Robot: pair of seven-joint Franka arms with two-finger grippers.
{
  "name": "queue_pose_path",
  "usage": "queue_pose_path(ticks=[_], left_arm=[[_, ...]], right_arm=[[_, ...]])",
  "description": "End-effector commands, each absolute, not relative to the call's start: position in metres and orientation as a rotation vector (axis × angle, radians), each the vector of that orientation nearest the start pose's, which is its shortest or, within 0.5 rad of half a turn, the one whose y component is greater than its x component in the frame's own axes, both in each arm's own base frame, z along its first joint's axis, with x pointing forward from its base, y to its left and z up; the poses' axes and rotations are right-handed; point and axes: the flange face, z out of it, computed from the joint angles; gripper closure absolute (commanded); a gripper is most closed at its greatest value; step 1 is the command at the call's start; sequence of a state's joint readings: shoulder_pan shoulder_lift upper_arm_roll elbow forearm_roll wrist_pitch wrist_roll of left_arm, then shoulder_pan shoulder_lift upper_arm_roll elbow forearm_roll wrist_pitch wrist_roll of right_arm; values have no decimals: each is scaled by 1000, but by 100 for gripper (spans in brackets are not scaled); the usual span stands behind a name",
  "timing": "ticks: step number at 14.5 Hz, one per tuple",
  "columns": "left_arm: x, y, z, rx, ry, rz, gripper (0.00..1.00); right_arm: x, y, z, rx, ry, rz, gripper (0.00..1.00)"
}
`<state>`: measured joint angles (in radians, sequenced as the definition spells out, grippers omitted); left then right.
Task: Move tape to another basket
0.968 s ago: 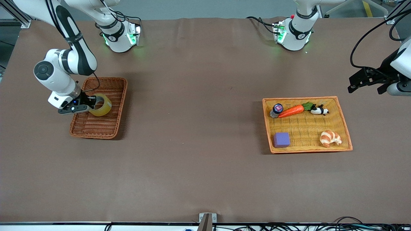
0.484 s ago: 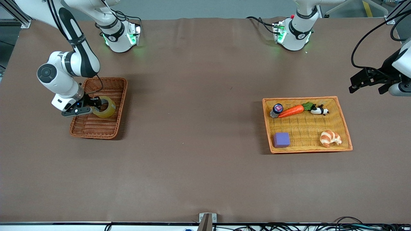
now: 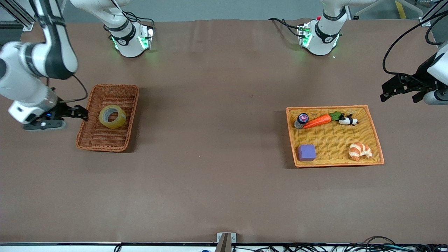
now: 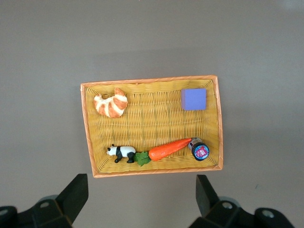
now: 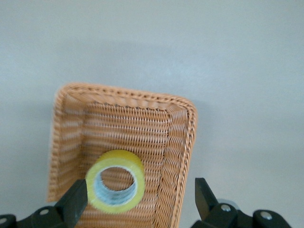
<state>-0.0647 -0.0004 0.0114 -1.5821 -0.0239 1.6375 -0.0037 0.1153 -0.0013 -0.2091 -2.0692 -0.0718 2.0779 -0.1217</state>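
The tape [image 3: 112, 116], a yellowish translucent roll, lies free inside the reddish-brown wicker basket [image 3: 92, 142] at the right arm's end of the table. My right gripper [image 3: 83, 114] is open and empty, up in the air over the basket's outer rim, apart from the tape. In the right wrist view the tape [image 5: 115, 186] sits in the basket [image 5: 178, 142], with my right gripper [image 5: 138, 202] open above them. My left gripper [image 3: 399, 97] is open and empty and waits over the table beside the orange-yellow tray; it also shows in the left wrist view [image 4: 141, 194].
The shallow orange-yellow tray [image 3: 376, 134] at the left arm's end holds a purple cube [image 3: 307, 152], a croissant [image 3: 359, 151], a carrot [image 3: 317, 121], a panda figure [image 3: 348, 120] and a small bottle [image 3: 301, 120]. The left wrist view shows the tray [image 4: 152, 81] from above.
My right gripper let go of the tape, which now rests in the reddish-brown basket. The gripper rose and drew back off the basket toward the right arm's end. The left arm has not moved.
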Motion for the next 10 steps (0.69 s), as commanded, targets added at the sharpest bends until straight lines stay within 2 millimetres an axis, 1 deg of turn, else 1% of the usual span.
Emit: queue_pose_path(ticks=[1, 3, 5, 6, 7, 8, 9, 10], left_arm=[[553, -33, 631, -3149, 74, -103, 0], [554, -35, 632, -3149, 53, -111, 0], [553, -36, 632, -3149, 43, -111, 0], [553, -35, 632, -3149, 41, -111, 0], [553, -35, 633, -3149, 41, -113, 0], [553, -35, 633, -3149, 41, -113, 0], [553, -35, 633, -3149, 41, -113, 0], [553, -35, 633, -3149, 38, -113, 0]], right_arm=[[566, -28, 500, -3195, 60, -1, 0], [569, -17, 547, -3197, 58, -17, 0], [570, -10, 610, -3196, 38, -81, 0], [566, -9, 636, -3197, 31, -86, 0], [564, -11, 650, -3194, 37, -81, 0], [565, -5, 654, -3193, 26, -77, 0], [564, -1, 656, -3193, 14, -79, 0], [561, -1, 648, -3194, 10, -16, 0]])
